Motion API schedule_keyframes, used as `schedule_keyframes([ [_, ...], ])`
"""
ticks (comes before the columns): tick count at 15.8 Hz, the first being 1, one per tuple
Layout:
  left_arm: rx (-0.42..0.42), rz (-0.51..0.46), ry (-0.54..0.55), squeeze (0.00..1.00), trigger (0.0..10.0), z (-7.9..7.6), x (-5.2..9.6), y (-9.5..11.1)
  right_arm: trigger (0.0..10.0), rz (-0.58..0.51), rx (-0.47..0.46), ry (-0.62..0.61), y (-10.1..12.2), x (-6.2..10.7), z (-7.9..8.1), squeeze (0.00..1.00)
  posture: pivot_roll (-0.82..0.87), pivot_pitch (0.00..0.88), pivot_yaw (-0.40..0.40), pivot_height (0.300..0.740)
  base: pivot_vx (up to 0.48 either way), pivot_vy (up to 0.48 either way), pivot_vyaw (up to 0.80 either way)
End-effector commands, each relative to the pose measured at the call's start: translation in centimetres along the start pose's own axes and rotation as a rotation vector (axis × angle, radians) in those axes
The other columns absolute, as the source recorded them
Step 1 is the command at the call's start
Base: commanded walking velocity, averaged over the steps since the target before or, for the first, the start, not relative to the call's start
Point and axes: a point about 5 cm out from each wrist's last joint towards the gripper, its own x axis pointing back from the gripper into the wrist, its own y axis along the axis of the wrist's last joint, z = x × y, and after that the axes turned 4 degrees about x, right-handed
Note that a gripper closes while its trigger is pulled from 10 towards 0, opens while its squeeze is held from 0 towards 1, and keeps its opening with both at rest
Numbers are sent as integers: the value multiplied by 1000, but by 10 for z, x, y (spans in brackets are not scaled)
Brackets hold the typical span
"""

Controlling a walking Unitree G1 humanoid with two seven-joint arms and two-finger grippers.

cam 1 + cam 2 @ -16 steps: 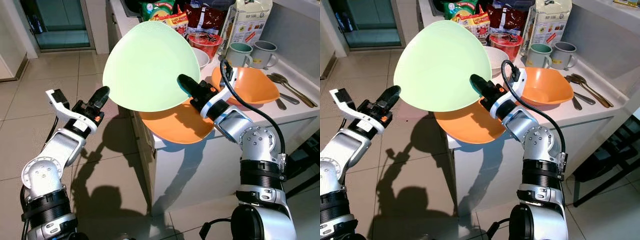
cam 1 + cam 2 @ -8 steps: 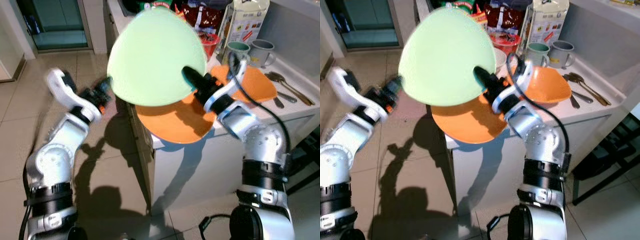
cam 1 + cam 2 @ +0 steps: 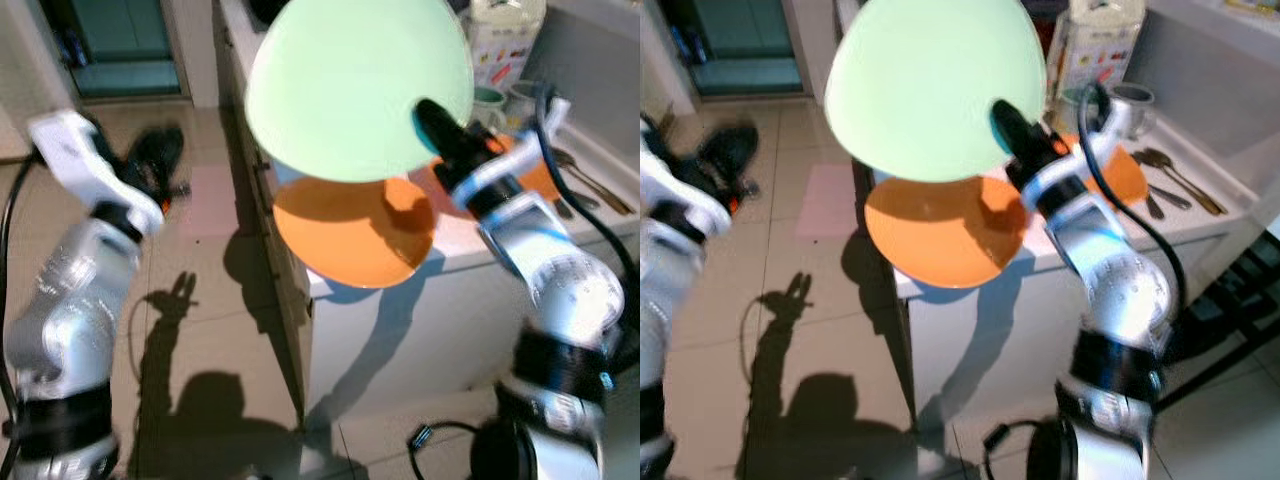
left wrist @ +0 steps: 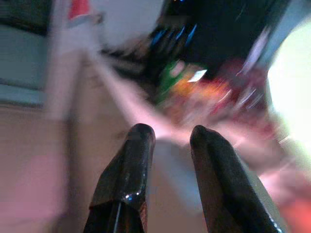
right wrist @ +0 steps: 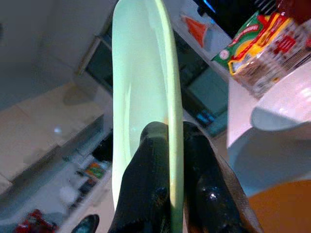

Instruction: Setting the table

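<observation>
Left eye: right gripper pinches green plate at its 4 o'clock rim, plate raised above orange plate on counter; left gripper blurred at 9 o'clock.
Right eye: spoons at 3 o'clock on counter.
Left wrist: left fingers slightly spread, nothing held; background blurred.
Right wrist: fingers clamp plate edge-on.

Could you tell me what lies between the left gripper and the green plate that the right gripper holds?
Nothing solid: in the left eye view, bare tiled floor separates the left gripper from the green plate.
</observation>
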Motion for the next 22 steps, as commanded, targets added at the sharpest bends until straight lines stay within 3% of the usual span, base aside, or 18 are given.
schedule_keyframes([
  [1,-79,-31,-1,0,10000,-13,3,-1,1608,3,104,16,-2,8,16,0,52,0,-30,740,0,0,0],
  [2,-65,-42,-6,0,10000,-17,7,-5,10000,-2,148,14,-5,16,22,0,42,0,-25,740,0,0,0],
  [5,-196,-18,-42,0,10000,-33,18,-16,10000,-37,314,-49,-4,34,29,0,24,0,-6,740,0,0,0],
  [7,-141,-8,-45,0,10000,-41,21,-22,10000,-39,564,-76,0,39,34,0,6,0,-2,740,0,-384,0],
  [8,-137,-12,-39,0,10000,-42,20,-23,10000,-48,591,-86,1,40,35,0,6,0,-3,740,0,-442,0],
  [10,-136,-55,-7,0,10000,-47,10,-17,10000,-87,734,-153,9,39,31,0,13,0,-20,740,0,-442,0],
  [15,-170,-52,58,0,10000,-43,3,-19,10000,-129,797,-204,10,36,26,0,23,0,-30,740,0,-443,0],
  [16,-181,-51,67,0,10000,-44,2,-20,10000,-94,913,-219,3,34,21,0,23,0,-29,740,0,-442,0],
  [17,-185,-52,68,0,10000,-45,2,-21,10000,-89,934,-219,2,34,21,0,23,0,-29,740,0,-442,0],
  [22,-219,-32,39,0,10000,-52,-5,-26,10000,-82,923,-321,-2,39,3,0,21,0,-21,740,0,-439,413],
])
